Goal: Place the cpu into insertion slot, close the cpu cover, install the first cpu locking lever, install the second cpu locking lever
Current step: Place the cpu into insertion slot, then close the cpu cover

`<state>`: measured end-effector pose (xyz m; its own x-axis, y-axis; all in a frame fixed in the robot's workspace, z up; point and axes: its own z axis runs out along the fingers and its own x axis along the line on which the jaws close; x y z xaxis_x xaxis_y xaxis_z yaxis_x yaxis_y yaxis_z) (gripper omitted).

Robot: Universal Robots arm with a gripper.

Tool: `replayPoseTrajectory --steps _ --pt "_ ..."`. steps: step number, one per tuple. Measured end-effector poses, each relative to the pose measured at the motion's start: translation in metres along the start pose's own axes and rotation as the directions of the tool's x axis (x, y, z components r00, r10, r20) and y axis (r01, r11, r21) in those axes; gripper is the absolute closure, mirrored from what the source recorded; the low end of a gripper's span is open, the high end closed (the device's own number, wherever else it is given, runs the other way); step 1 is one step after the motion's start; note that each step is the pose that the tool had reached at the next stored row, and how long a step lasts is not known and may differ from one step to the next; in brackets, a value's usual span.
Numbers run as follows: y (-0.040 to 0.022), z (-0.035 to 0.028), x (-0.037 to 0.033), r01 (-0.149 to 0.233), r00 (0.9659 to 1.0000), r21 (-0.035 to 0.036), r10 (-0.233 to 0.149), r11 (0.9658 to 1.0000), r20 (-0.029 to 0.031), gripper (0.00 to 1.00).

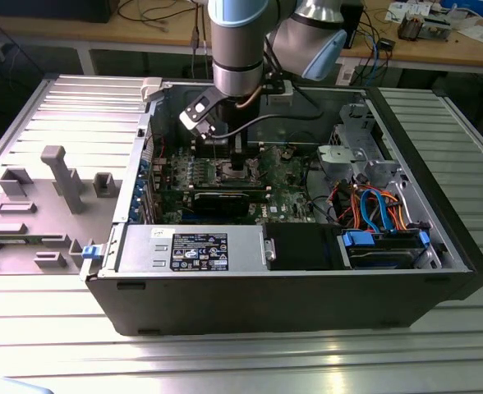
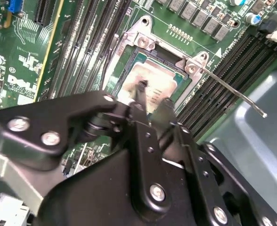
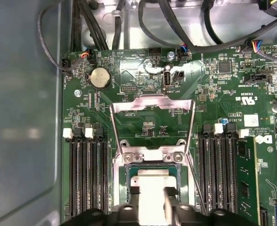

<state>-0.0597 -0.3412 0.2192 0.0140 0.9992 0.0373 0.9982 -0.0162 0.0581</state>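
Starting at the near edge, you have the slatted metal bench [image 1: 225, 361] carrying an open computer case [image 1: 291, 300]. Just inside the case's near wall sit a silver power supply [image 1: 192, 246] toward the exterior view's left and a drive bay [image 1: 381, 246] with blue clips toward the exterior view's right. Orange and blue cables [image 1: 373, 201] loop just behind the bay. Beyond those, the green board [image 1: 291, 197] lines the case floor, and your arm [image 1: 241, 49] hangs over its middle.

On that board, in the first wrist view, the insertion slot [image 3: 123, 180] holds the cpu [image 3: 152, 179], which lies flat with its silver top up. The pincer [image 3: 151, 190] sits right over the cpu; it is free of the chip. Rows of black memory slots [image 3: 86, 174] flank the socket on both sides. Past the slot, the cpu cover [image 3: 152, 101] stands swung back, off the cpu. In the second wrist view a thin wire locking lever [image 2: 232, 92] sticks out from the socket's corner, unlatched, over the memory slots. Outside the case, grey fixtures [image 1: 61, 176] stand on the bench at the exterior view's left.
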Motion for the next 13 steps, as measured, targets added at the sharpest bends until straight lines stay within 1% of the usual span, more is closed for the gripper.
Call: replayPoseTrajectory --steps 2,3,5,13 --pt "0.0004 -0.0025 0.0001 0.0 1.0 0.0015 0.0 1.0 0.0 0.77" --pt "0.0006 -0.0036 0.0001 0.0 1.0 0.0025 0.0 1.0 0.0 0.77" --pt "0.0008 -0.0042 0.0002 0.0 1.0 0.0035 0.0 1.0 -0.0002 0.89" --pt "0.0008 -0.0043 0.0002 0.0 1.0 0.0042 0.0 1.0 0.0 0.89"
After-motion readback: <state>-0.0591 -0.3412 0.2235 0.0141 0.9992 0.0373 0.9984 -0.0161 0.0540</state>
